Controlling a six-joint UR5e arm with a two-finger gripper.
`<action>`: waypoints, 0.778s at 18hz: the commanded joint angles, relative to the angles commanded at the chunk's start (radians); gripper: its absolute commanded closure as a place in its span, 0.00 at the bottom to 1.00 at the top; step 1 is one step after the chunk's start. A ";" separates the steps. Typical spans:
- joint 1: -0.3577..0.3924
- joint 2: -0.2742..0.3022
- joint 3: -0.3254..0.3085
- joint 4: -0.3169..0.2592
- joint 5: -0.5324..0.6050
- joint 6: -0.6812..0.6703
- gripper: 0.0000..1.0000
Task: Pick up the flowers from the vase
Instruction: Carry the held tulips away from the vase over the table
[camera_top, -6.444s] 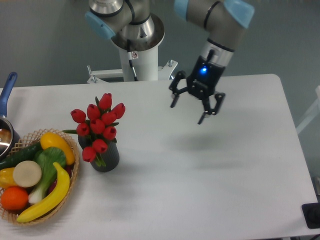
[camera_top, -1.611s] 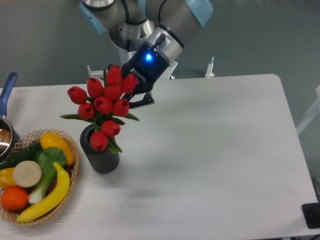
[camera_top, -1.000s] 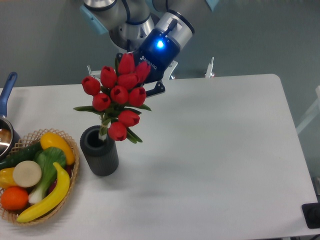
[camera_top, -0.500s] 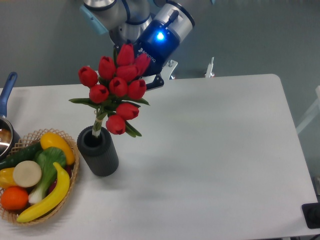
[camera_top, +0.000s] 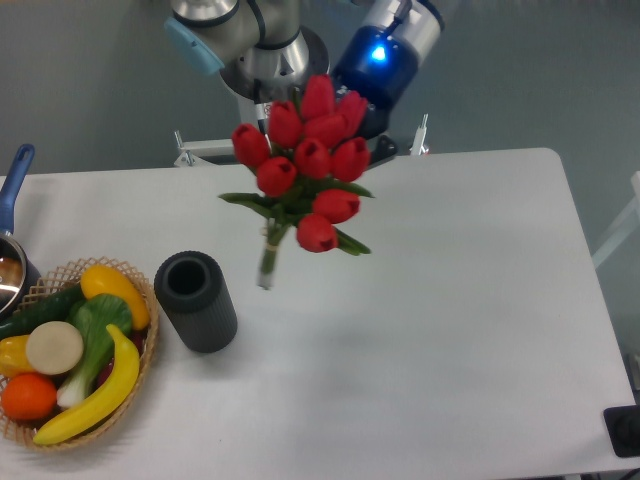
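The flowers (camera_top: 306, 162), a bunch of red tulip buds with green leaves and a pale stem, hang in the air above the table, fully out of the vase. My gripper (camera_top: 358, 120) is behind the buds at the top, shut on the flowers; its fingers are mostly hidden by the blooms. The stem's lower end points down and left, to the right of the vase. The vase (camera_top: 195, 300), a dark cylinder with a round opening, stands upright on the white table with nothing in it.
A wicker basket (camera_top: 147, 362) with banana, orange, greens and other produce sits at the left edge. A pot with a blue handle (camera_top: 14, 184) is at the far left. The robot's base (camera_top: 270, 90) stands behind the table.
The flowers have risen and moved to the right with the gripper; the stem has come clear of the vase, which stays put.
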 joint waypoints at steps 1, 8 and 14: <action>-0.002 -0.006 0.000 0.000 0.057 0.009 1.00; -0.005 -0.049 0.002 -0.005 0.397 0.081 1.00; -0.052 -0.124 0.037 -0.020 0.616 0.081 0.97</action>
